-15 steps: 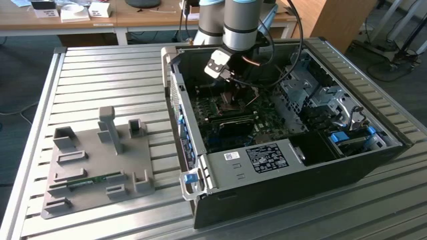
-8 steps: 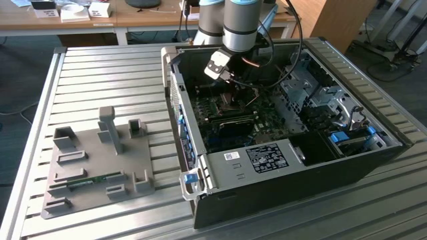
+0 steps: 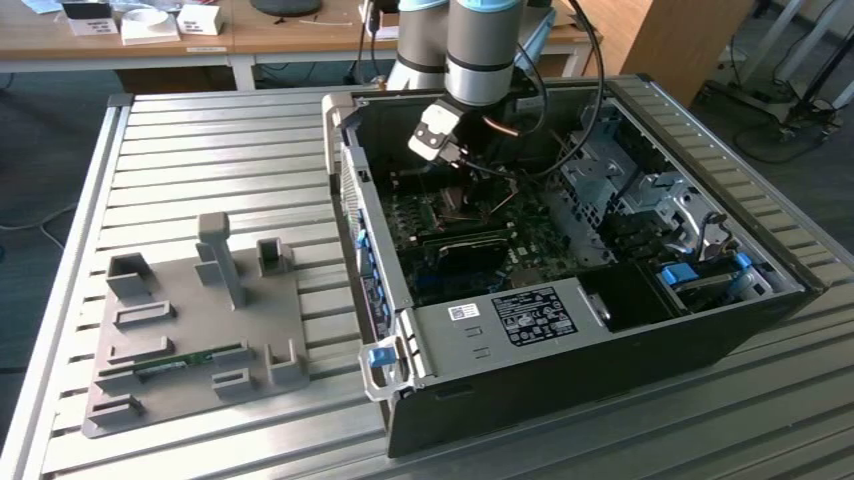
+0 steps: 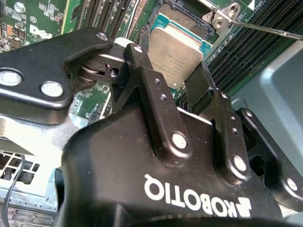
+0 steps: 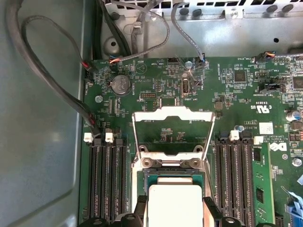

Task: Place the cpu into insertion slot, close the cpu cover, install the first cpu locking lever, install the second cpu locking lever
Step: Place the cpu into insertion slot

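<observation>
Cpu [image 4: 177, 49] gripped at the insertion slot [image 5: 173, 174]
The gripper [image 4: 171, 71] clamps the flat, silvery-grey square chip by opposite edges; the cpu cover [image 5: 173, 111] stands open.

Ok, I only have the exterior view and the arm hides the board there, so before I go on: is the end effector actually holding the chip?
Observer: Yes. In the second wrist view the end effector is shut on the chip, gripping it by two opposite edges.
Operator: Where is it relative to the socket?
Observer: In both wrist views it lies right over the socket. I cannot tell whether it is fully seated.
Operator: And the cover?
Observer: In the first wrist view the cover stands open, tipped up off the socket, with the green board visible through its window.
</observation>
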Motion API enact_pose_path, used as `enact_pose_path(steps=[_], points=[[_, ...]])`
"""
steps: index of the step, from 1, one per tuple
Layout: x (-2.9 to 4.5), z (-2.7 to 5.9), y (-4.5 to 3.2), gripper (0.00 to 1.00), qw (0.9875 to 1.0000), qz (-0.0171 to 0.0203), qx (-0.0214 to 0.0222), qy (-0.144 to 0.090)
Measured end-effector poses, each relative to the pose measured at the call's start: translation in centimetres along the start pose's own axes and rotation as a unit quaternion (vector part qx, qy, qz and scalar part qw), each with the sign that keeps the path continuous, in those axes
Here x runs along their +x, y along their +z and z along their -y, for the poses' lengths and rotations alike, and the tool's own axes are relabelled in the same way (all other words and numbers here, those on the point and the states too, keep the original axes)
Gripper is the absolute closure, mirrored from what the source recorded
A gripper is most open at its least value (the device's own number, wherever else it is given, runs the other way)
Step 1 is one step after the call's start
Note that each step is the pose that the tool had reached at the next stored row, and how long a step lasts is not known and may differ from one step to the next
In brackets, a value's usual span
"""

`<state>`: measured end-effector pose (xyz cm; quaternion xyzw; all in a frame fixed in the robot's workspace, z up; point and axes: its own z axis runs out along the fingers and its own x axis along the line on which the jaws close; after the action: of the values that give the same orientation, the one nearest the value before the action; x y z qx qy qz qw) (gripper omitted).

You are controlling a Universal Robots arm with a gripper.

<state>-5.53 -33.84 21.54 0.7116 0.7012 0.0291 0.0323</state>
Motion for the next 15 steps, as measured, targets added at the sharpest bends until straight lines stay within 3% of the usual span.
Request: enact_pose_path(steps=[15], points=[[0.0,0.11,0.63,0.46,1.0,-0.0008,0.0002,0.0]])
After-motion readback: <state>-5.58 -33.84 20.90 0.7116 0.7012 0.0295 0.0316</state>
